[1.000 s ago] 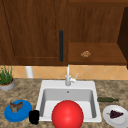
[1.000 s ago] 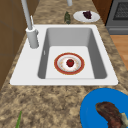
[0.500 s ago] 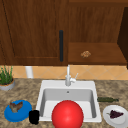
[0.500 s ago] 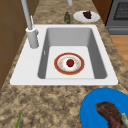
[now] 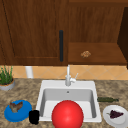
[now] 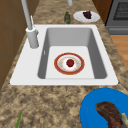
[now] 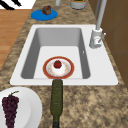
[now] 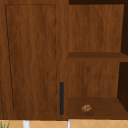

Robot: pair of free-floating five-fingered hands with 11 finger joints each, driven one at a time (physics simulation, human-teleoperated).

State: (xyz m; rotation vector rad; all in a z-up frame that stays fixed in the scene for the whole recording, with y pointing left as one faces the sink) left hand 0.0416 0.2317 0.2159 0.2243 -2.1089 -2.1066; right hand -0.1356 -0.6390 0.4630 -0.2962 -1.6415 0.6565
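Note:
A dark blob that looks like my left hand (image 5: 33, 117) hangs low in the front view, between the blue plate (image 5: 10, 116) and the sink's front left corner. Beside it a big red ball (image 5: 67, 115) covers the front of the white sink (image 5: 50, 86). In the basin lies a red-rimmed plate (image 6: 60, 71) with a small red fruit (image 6: 70, 62) on it, also seen from the right as plate (image 7: 47, 72) and fruit (image 7: 57, 64). The blue plate (image 6: 90, 110) carries a brown piece of meat (image 6: 110, 115).
A white plate with dark grapes (image 7: 10, 106) and a green bottle (image 7: 56, 97) lying flat are right of the sink. The faucet (image 5: 68, 77) stands behind it, a potted plant (image 5: 6, 80) far left. Above, a closed cabinet door (image 8: 32, 57) adjoins an open shelf holding a small brown item (image 8: 86, 108).

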